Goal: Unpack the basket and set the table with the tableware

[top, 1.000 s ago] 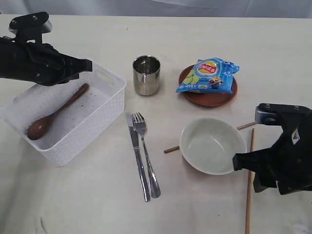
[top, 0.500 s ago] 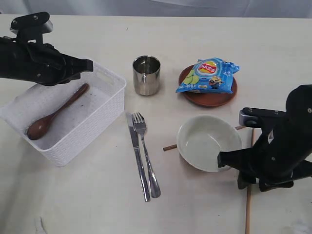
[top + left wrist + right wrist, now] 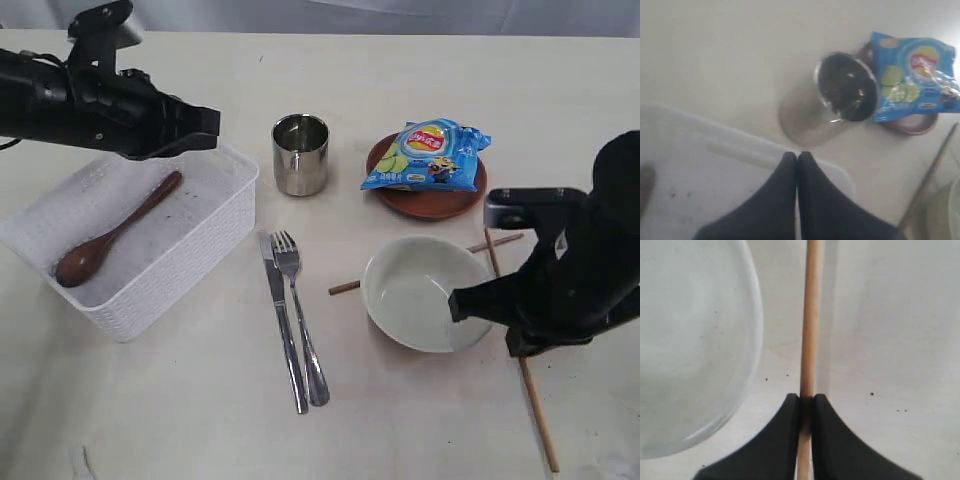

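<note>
Two pairs of jaws are mine, and the nearer pair is the right gripper (image 3: 806,398), low on the right of the exterior frame. Its fingers are pinched nearly together on one wooden chopstick (image 3: 810,315), which runs straight out between them over the table (image 3: 150,400). In the exterior view that stick slants from near the plate down towards the lower right corner. Just beside the grip, at centre right, sits the pale bowl (image 3: 420,295), upright and empty. A second chopstick (image 3: 345,288) lies flat with its middle hidden by the bowl, one end poking out at the bowl's left and the other at its upper right. At lower centre the knife (image 3: 281,320) and fork (image 3: 305,340) lie side by side, knife on the left, close together. On the left of the frame stands the white basket (image 3: 190,255), with the brown wooden spoon (image 3: 130,220) lying slantwise on its floor. Farther back, at upper centre, the steel cup (image 3: 300,155) stands upright. To its right is the brown plate (image 3: 430,205), with a blue chip bag (image 3: 428,155) lying on top. In the upper left my left gripper (image 3: 797,156) hangs above the basket's far corner, its fingers pressed fully together with nothing between them.
</note>
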